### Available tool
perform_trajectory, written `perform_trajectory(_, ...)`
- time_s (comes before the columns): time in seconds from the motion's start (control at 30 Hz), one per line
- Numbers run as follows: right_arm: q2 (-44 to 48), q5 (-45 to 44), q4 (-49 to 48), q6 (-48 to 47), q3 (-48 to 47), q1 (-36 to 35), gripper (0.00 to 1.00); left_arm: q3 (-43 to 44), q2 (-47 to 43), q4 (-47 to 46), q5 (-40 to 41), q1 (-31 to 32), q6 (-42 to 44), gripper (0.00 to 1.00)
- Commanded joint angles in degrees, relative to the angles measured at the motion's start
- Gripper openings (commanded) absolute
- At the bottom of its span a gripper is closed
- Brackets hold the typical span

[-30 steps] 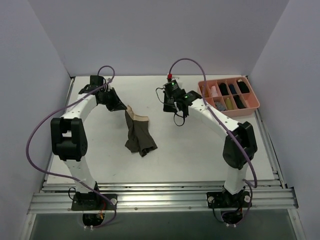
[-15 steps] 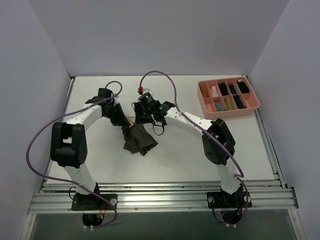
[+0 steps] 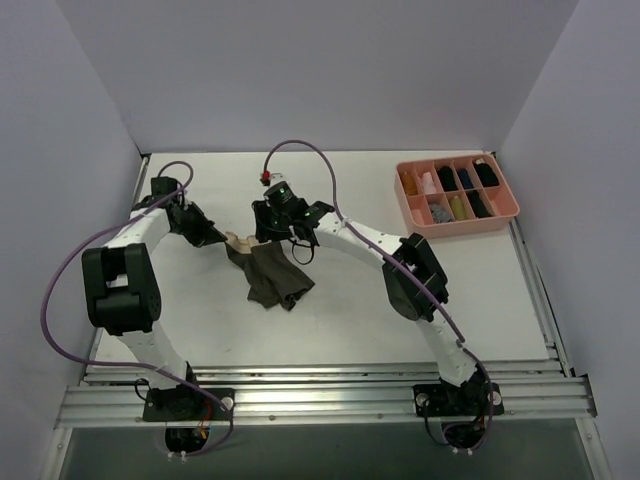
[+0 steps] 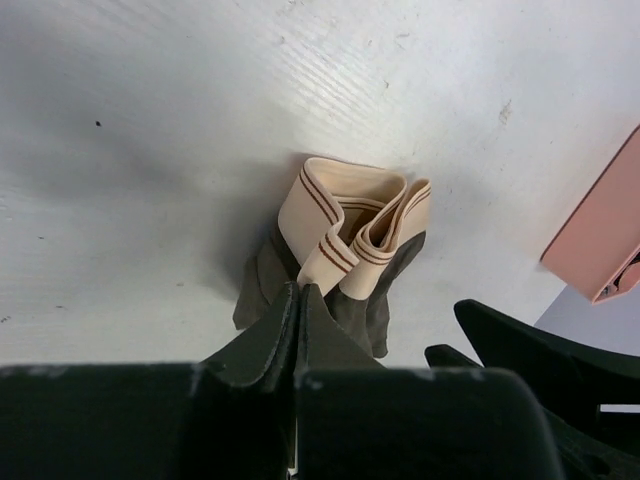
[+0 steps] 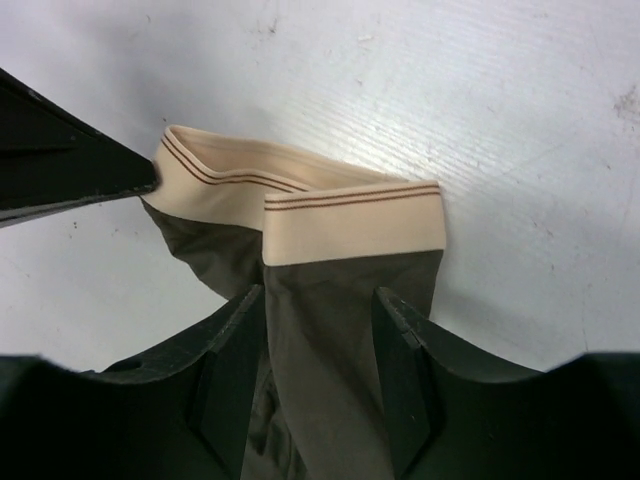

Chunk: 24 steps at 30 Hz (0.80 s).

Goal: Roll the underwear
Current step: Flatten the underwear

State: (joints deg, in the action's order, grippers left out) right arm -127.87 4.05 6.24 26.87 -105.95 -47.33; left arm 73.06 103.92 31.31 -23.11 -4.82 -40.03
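This was a robotics lab test cell. A white table [image 3: 350, 325] stood boxed in by plain pale walls [image 3: 300, 70] behind it and on both its sides. Bare aluminium rails [image 3: 320, 396] ran along the table's near edge. Two white-and-black robot arms were bolted there, the left arm [image 3: 120, 285] and the right arm [image 3: 415, 280], each trailing a loose purple cable [image 3: 44, 305]. At the table's far right corner sat a pink compartment tray [image 3: 462, 228].

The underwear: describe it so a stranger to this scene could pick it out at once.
On the white table, look left of centre, where the left gripper and right gripper meet. The underwear lies there: crumpled dark olive cloth with a beige, brown-striped waistband, unlike the small bundles in the pink tray.
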Motion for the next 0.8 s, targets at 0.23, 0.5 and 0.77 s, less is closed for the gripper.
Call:
perform_trajectory(0.23,-7.4,-5.8,1.5,-3.3,-11.4,-3.1,0.45,0.0,4.5,-3.5,-4.5,-1.2,-0.1,0.02)
perform_trajectory(0.5,-11.9,-16.4,6.9,-4.7,-16.2,-5.7,0.45,-0.3,5.4,-3.4,-4.6,-1.2,0.7,0.02)
perform_trajectory(0.77,-12.1,-20.8,7.8,-3.8,-16.6,-4.9,0.0,-0.3,4.4,-2.4,-5.4,-1.2,1.8,0.02)
